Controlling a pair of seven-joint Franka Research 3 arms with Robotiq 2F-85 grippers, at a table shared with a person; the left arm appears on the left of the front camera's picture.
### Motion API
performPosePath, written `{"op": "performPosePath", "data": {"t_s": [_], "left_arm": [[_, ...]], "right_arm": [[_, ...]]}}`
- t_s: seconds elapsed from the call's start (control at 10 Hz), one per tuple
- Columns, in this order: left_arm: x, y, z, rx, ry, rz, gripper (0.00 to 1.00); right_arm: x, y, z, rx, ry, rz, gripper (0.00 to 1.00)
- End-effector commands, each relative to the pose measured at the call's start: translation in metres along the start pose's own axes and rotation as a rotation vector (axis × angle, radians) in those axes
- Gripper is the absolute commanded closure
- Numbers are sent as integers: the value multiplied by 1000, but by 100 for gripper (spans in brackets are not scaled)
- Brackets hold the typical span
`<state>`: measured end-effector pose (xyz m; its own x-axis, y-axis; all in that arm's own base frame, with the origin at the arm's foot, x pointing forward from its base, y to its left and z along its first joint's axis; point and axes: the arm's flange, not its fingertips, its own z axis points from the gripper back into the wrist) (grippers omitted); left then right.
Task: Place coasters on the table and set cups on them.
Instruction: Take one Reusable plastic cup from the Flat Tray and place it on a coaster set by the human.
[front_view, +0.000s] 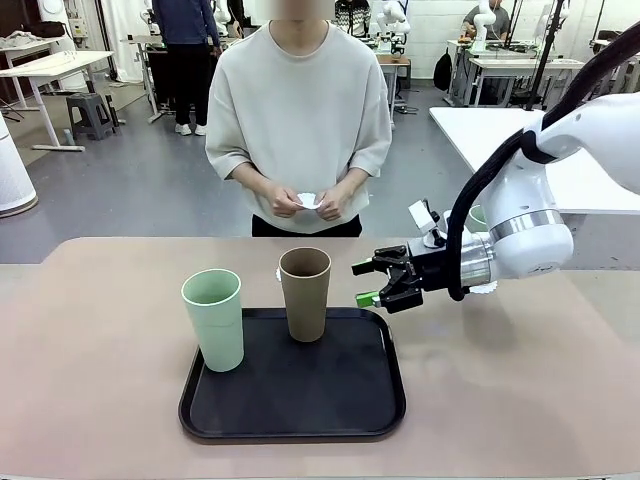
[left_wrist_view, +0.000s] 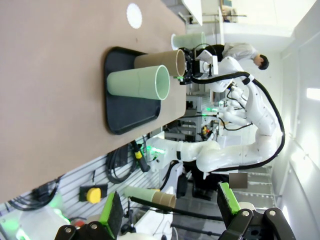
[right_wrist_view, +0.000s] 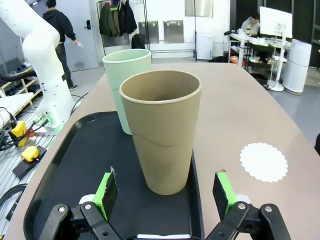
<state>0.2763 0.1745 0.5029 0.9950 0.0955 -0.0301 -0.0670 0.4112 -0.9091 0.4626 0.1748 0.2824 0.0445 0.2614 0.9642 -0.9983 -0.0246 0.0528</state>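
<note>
Right gripper (front_view: 362, 283), fingers wide, holding nothing; empty brown cup (right_wrist_view: 162, 135) just ahead in black tray (right_wrist_view: 75, 165), mint cup (right_wrist_view: 125, 75) beyond.

No legible text, label, brand, number or sign on anything here.

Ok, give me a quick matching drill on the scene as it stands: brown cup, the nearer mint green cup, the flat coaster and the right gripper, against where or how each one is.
Things:
1 brown cup
2 nearer mint green cup
3 flat coaster
4 right gripper

States:
a on the table beside the tray, nothing on it
b open, holding nothing
c upright on the tray's near left part
d upright at the tray's far edge

Pairs: 1-d, 2-c, 3-a, 4-b.
</note>
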Motion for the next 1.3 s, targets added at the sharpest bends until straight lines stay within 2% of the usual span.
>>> {"op": "performPosePath", "data": {"t_s": [0.0, 0.1, 0.5, 0.6, 0.9, 1.2], "left_arm": [[-1, -2, 1, -12, -6, -2, 0], [-1, -2, 1, -12, -6, -2, 0], [-1, -2, 1, -12, -6, -2, 0], [-1, -2, 1, -12, -6, -2, 0], [-1, -2, 1, -12, -6, -2, 0], [-1, -2, 1, -12, -6, -2, 0]], "right_arm": [[-4, -12, -10, -5, 14, -12, 0], [0, 0, 0, 0, 0, 0, 0], [-2, -5, -2, 0, 1, -1, 0], [-5, -11, -4, -17, -33, 19, 0], [-12, -20, -20, -79, -63, 25, 0], [-24, -23, -38, -31, -36, -10, 0]]}}
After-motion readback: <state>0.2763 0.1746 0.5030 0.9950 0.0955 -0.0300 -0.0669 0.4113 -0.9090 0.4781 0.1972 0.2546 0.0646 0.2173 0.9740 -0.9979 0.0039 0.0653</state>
